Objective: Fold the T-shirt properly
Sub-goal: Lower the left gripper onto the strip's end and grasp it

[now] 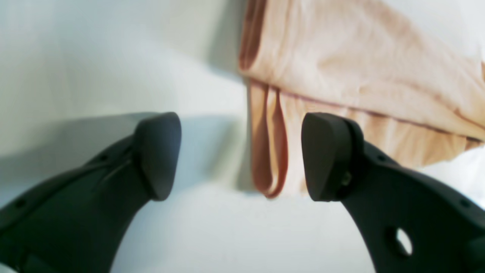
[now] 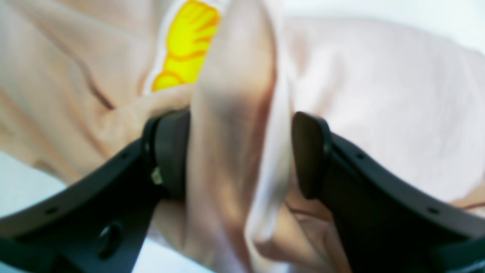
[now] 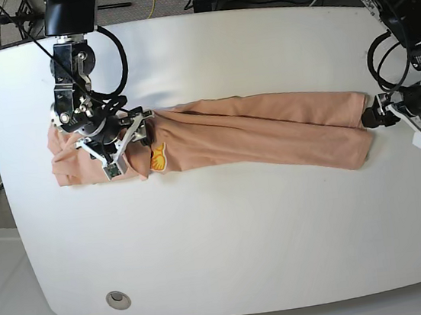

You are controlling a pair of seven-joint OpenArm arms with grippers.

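On the white table (image 3: 227,232), the T-shirt (image 3: 269,131) stretches left-right; left hand (image 1: 240,155) released, right hand (image 2: 238,155) agape around a fold.

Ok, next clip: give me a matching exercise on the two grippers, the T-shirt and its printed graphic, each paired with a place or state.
Things:
1. left gripper
2. right gripper
3. T-shirt
4. yellow graphic

Places or states:
A. stretched in a long band across the white table
B. jaws apart at the shirt's end, nothing clamped between them
C. jaws astride a raised fold of cloth
D. on the cloth right beside the right gripper

Pairs: 1-B, 2-C, 3-A, 4-D
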